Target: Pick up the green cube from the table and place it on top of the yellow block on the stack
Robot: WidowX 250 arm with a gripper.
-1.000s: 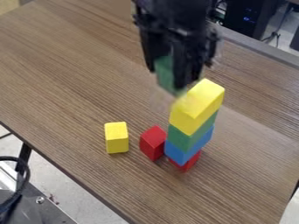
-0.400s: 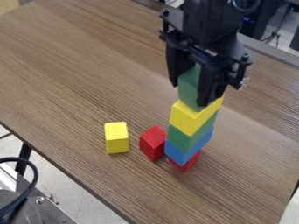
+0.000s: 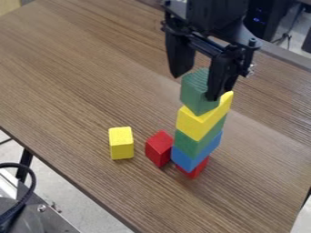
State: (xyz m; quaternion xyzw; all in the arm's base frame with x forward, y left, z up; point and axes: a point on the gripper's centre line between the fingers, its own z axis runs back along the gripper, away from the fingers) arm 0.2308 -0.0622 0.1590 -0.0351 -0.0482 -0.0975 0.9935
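My gripper (image 3: 195, 86) hangs over the top of the stack with its fingers spread apart. Between and just below them, a green block (image 3: 198, 92) rests on a yellow block (image 3: 203, 119); the right fingertip is close beside it, and whether they touch I cannot tell. Under the yellow block come another green block (image 3: 195, 144), a blue block (image 3: 192, 159) and, at the bottom, a red block (image 3: 195, 169).
Left of the stack's base stands a red block (image 3: 159, 148), and farther left a yellow block (image 3: 121, 143). They are on the wooden table (image 3: 79, 91). A black cable (image 3: 30, 186) curves beyond the table's lower left edge.
The gripper moved right to above the stack with the green block, then its fingers opened. The green block now sits on the upper yellow one.
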